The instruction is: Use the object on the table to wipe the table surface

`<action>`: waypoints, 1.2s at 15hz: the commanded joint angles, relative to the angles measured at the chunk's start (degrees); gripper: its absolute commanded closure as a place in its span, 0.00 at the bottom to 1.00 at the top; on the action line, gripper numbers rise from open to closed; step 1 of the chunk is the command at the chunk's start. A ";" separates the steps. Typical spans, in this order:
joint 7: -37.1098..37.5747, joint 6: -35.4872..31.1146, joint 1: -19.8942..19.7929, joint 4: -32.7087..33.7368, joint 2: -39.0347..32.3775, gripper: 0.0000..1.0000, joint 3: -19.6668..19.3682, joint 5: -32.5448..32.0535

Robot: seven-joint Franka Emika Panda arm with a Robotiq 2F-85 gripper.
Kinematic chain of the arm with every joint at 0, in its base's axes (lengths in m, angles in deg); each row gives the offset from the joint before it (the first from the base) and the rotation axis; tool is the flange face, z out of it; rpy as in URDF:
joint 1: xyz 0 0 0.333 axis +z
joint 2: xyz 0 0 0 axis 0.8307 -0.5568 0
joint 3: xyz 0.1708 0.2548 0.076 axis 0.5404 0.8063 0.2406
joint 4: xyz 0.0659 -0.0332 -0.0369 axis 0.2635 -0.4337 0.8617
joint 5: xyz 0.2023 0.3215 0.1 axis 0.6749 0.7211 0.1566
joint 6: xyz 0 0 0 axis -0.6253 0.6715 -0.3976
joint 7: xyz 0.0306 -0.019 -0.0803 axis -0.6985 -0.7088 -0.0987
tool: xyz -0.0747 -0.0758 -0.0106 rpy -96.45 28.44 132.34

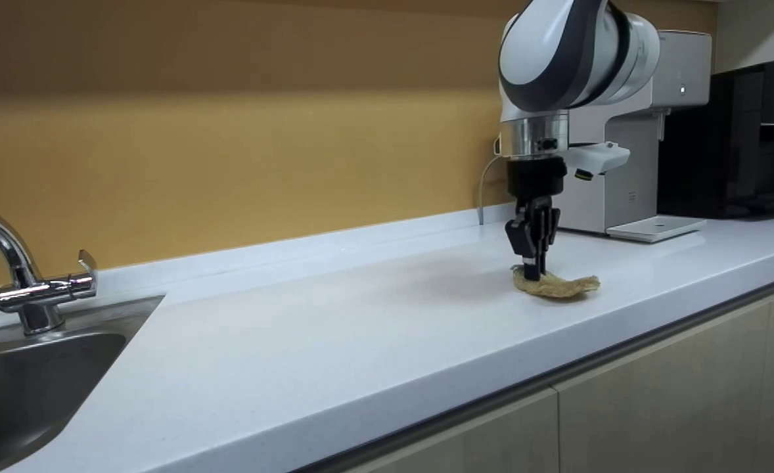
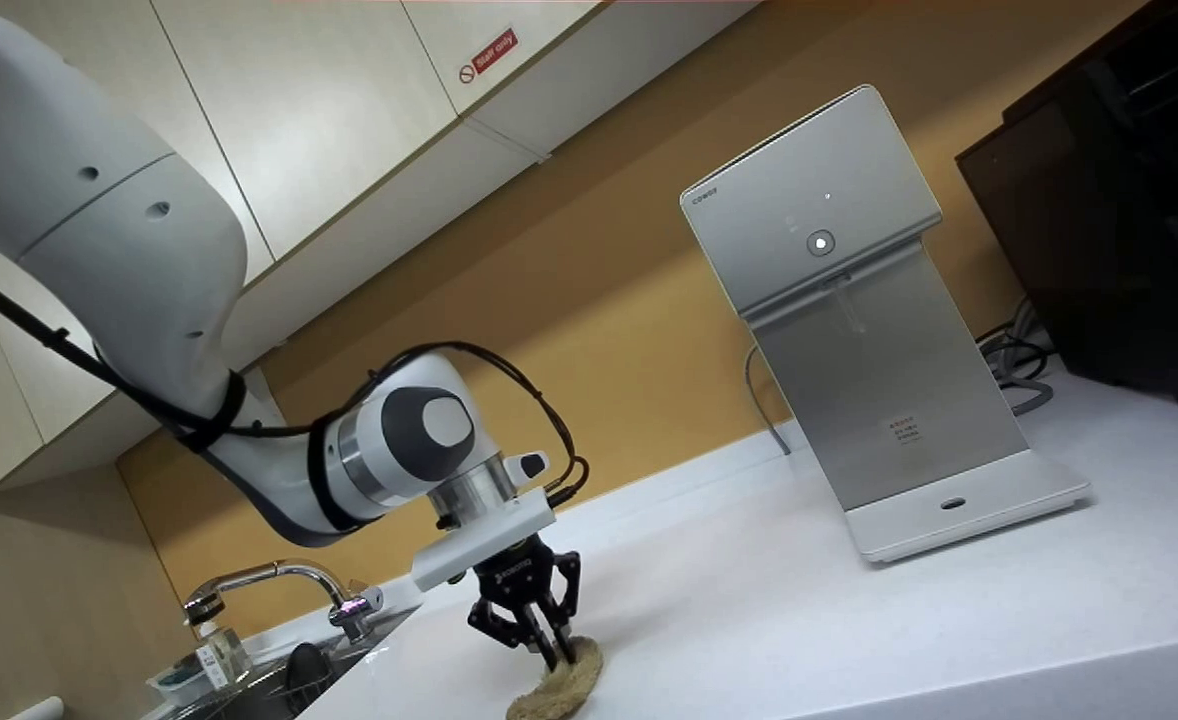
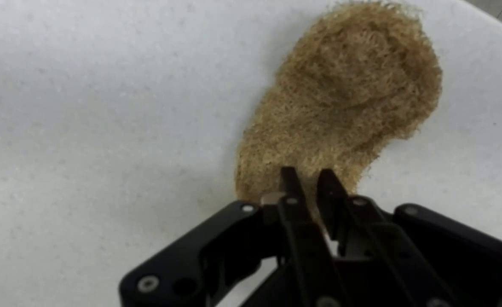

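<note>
Pincer (image 3: 307,170) nearly closed, narrow gap between my 2 fingers, 1 end of the loofah (image 3: 349,94) in it. I read that as a pinch still closing: the wrist view shows fibre between my tips. Loofah sits on the counter (image 1: 308,348), sink side of the water dispenser (image 2: 889,370) and farther forward than it, near but not touching it. Resting against the surface in both exterior views; its free end looks slightly lifted in an exterior view.

Progress, my call: grasp nearly done, loofah down on the surface done. Wiping itself: can't tell from stills if any strokes are made. I make out no stain or wet trail, so wiped and unwiped look alike to me.

Left, probably: the sweeping, mostly the long stretch from the dispenser's near side out toward the sink (image 1: 39,387), plus the strip directly in front of the dispenser. Release not done; task doesn't ask for it. I'd tag this as end of the grasp, just before the wipe, low confidence. First stroke should keep light downward pressure and stay off the dispenser's base.
</note>
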 commanded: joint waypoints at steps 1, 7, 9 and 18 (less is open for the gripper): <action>-0.22 0.77 -0.23 2.44 -1.91 1.00 0.14 -0.54; -0.31 1.49 0.88 13.02 -10.26 0.99 1.09 -3.46; -0.06 1.93 1.65 17.52 -13.93 0.99 1.56 -5.27; -7.51 10.12 0.86 25.17 -17.29 0.99 5.47 -3.71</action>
